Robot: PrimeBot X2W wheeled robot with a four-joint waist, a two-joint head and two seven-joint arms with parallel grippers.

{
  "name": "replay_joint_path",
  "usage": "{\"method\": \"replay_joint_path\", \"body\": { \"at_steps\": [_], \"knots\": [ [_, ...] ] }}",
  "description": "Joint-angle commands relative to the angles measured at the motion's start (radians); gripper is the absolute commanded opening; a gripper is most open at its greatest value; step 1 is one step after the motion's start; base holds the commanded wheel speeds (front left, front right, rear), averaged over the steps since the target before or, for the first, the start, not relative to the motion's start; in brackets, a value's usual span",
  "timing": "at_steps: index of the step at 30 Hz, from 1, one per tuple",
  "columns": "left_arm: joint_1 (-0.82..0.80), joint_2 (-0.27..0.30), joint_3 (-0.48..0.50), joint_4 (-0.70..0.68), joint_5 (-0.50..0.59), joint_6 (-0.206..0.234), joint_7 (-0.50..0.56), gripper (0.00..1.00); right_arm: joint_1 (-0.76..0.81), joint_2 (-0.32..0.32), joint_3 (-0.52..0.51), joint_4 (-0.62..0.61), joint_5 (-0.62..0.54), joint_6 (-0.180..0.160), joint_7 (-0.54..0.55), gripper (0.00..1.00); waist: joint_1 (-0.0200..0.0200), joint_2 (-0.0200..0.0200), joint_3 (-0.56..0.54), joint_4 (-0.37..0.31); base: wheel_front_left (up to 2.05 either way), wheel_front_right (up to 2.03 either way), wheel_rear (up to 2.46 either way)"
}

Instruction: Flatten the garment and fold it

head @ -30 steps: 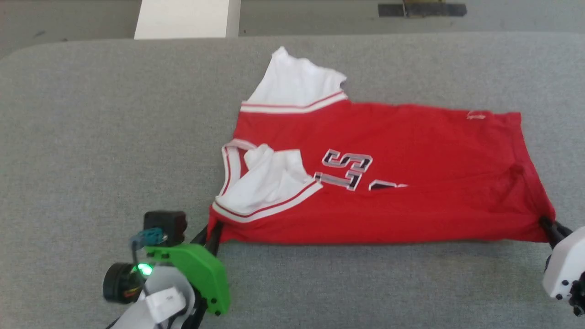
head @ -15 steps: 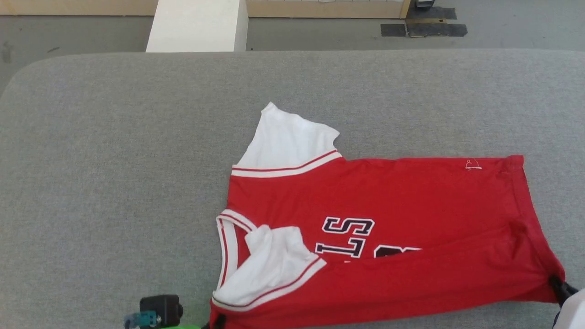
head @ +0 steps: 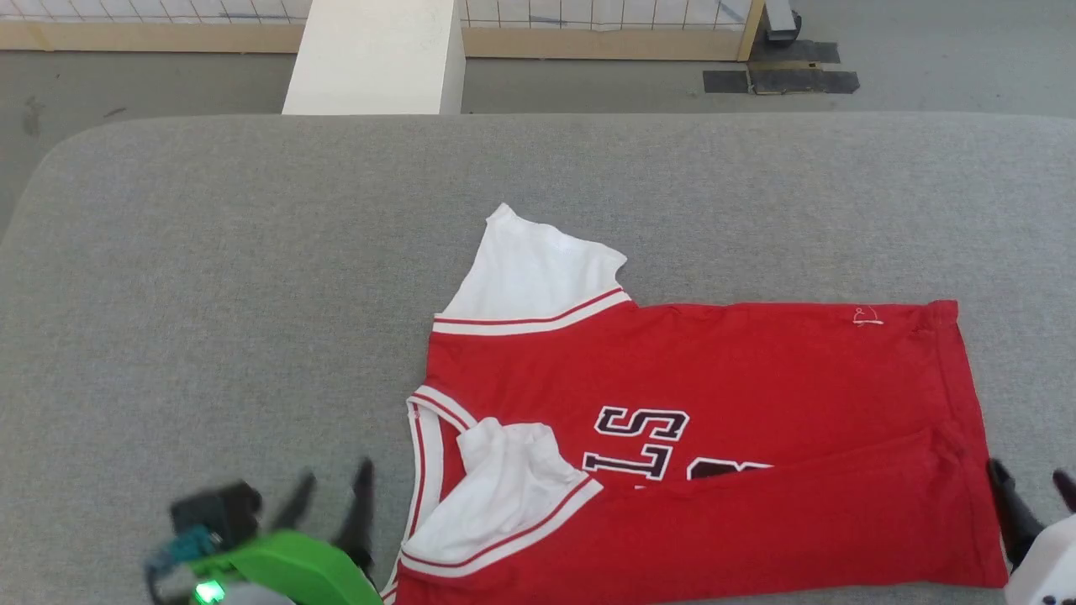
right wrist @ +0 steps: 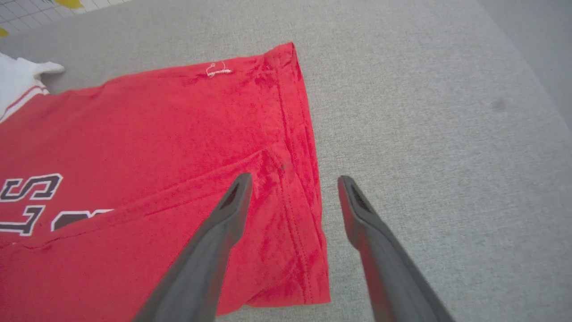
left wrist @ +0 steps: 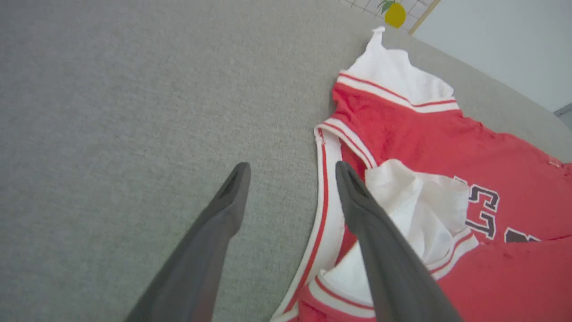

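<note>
Roughly half-folded red garment (head: 756, 378); left end effector (head: 334, 475), right end effector (head: 1030, 472) both apart.

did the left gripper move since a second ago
Yes. The left gripper has let go of the red jersey at its near collar-side corner and now stands open left of it, over the grey surface.

red garment (head: 740, 395), lying flat, near edge seemingly folded over
</note>
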Motion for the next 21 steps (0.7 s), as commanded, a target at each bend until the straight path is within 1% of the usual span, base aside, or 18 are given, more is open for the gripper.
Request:
{"method": "replay_joint_path", "body": {
  "at_steps": [1,3,6,8,11,14,15,18,21],
  "knots": [
    [-0.043,0.022,0.018,-0.026,0.024,-0.001,-0.023,1.0,-0.022,0.005,0.001,-0.022,-0.006,-0.002,-0.023,1.0,0.0,0.0,0.002,-0.003,0.0,0.0,0.0],
    [-0.087,0.052,0.034,-0.072,0.064,0.004,-0.037,1.0,-0.036,0.014,0.003,-0.055,-0.014,-0.002,-0.057,1.0,0.0,0.0,0.013,-0.008,0.0,0.0,0.0],
    [-0.209,0.106,0.043,-0.115,0.132,-0.007,-0.032,1.0,-0.057,0.019,0.025,-0.093,-0.027,-0.002,-0.09,1.0,0.0,0.0,0.049,-0.019,0.0,0.0,0.0],
    [-0.316,0.15,0.024,-0.119,0.186,-0.039,-0.005,1.0,-0.074,0.018,0.041,-0.113,-0.031,-0.002,-0.107,1.0,0.0,0.0,0.081,-0.028,0.0,0.0,0.0],
    [-0.499,0.184,-0.004,-0.1,0.25,-0.087,0.035,1.0,-0.107,0.015,0.053,-0.137,-0.033,-0.002,-0.138,1.0,0.0,0.0,0.134,-0.04,0.0,0.0,0.0],
    [-0.688,0.182,-0.046,-0.038,0.278,-0.145,0.107,1.0,-0.141,0.008,0.06,-0.153,-0.036,-0.002,-0.167,1.0,0.0,0.0,0.197,-0.052,0.0,0.0,0.0],
    [-0.846,0.17,-0.091,0.052,0.287,-0.214,0.177,1.0,-0.172,0.003,0.073,-0.155,-0.031,-0.002,-0.186,1.0,0.0,0.0,0.254,-0.068,0.0,0.0,0.0],
    [-0.965,0.153,-0.143,0.154,0.282,-0.288,0.247,1.0,-0.207,-0.005,0.091,-0.146,-0.027,-0.002,-0.202,1.0,0.0,0.0,0.307,-0.09,0.0,0.0,0.0],
    [-1.025,0.129,-0.177,0.244,0.261,-0.337,0.303,1.0,-0.233,-0.012,0.102,-0.131,-0.022,-0.002,-0.216,1.0,0.0,0.0,0.344,-0.107,0.0,0.0,0.0]
  ]
}}
